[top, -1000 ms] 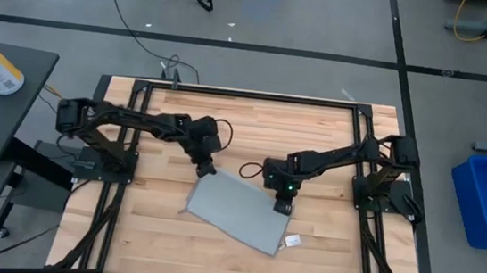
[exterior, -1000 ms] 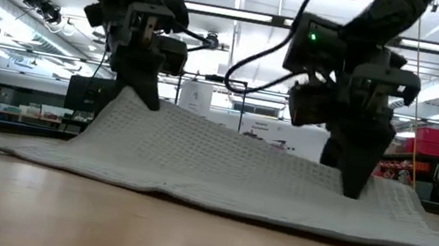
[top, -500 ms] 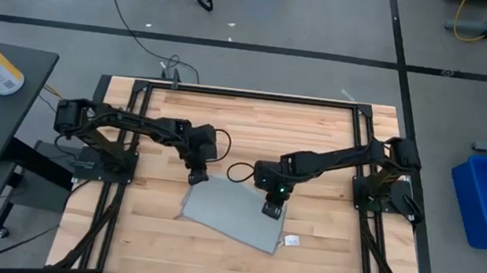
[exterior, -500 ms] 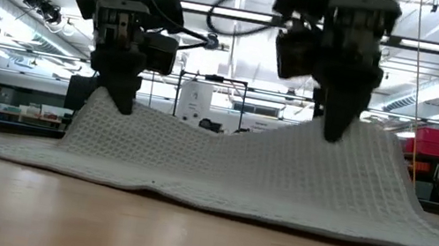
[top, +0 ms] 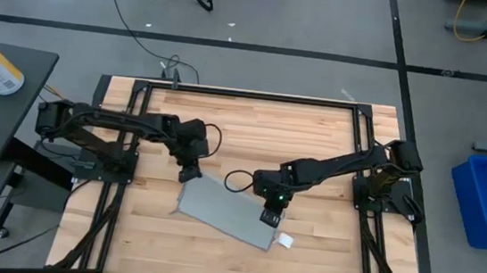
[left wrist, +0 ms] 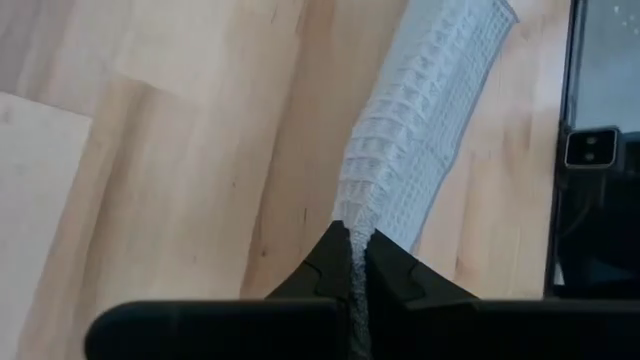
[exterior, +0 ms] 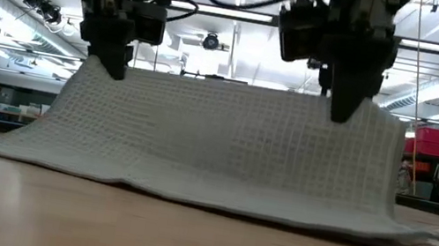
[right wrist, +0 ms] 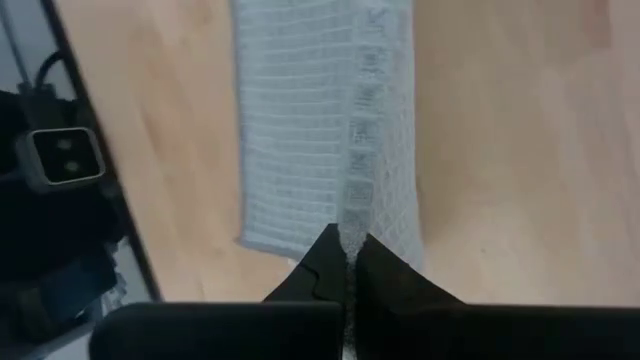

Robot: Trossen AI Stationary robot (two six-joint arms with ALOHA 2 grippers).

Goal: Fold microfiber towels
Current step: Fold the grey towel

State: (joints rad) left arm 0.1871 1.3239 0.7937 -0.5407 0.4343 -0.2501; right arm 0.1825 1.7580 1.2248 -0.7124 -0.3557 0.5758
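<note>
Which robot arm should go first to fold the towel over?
Neither, probably: left end effector and right end effector each pinch a corner of the towel, lifted level, so they likely move together.

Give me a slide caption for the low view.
Both grippers, left and right, hold the towel up by its top edge.

A light grey-blue microfiber towel (top: 226, 211) with a fine waffle-ribbed weave and a small white tag (top: 285, 240) lies on a pale, wood-grained counter (top: 253, 128) framed in black, flanked by dark arms.
</note>
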